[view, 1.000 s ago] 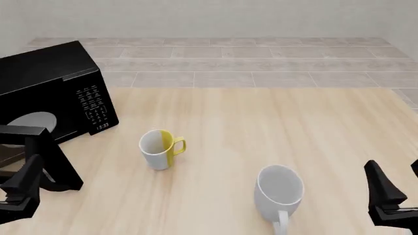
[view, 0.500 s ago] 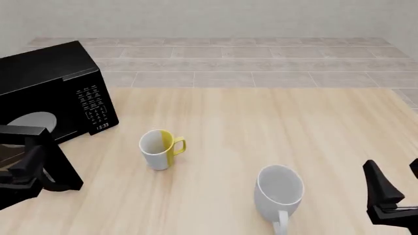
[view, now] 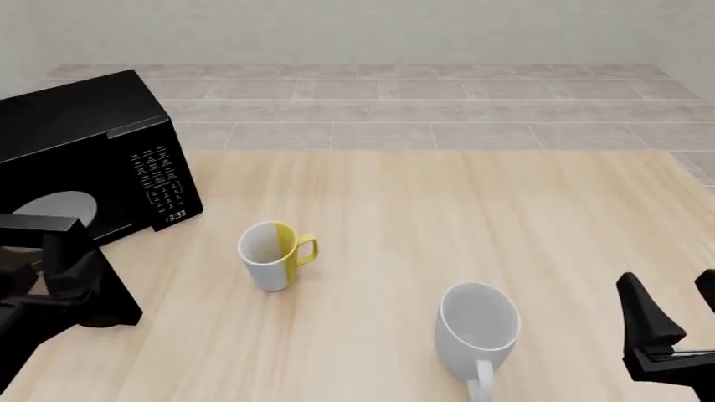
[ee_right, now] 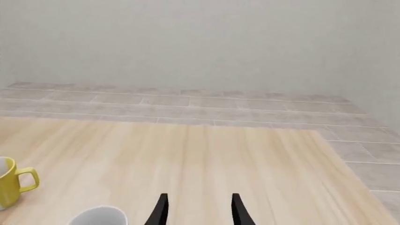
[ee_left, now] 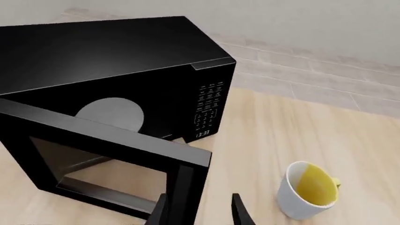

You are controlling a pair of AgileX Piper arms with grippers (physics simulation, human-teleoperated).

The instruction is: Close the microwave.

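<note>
Pale wood table (view: pixel 447 209); my left gripper (ee_left: pixel 196 213), jaws apart, nears the microwave (ee_left: pixel 119 61) door's (ee_left: pixel 106 164) stiff free edge — push there; right gripper (ee_right: pixel 196 211) idle, open.

The front view looks down across the pale wooden table (view: pixel 447 209) from above and behind the arms, while the left wrist view sits close above the glossy black microwave (ee_left: pixel 125 70), sharing the yellow-and-white mug (ee_left: pixel 307 190) with the wall-facing right wrist view.
</note>
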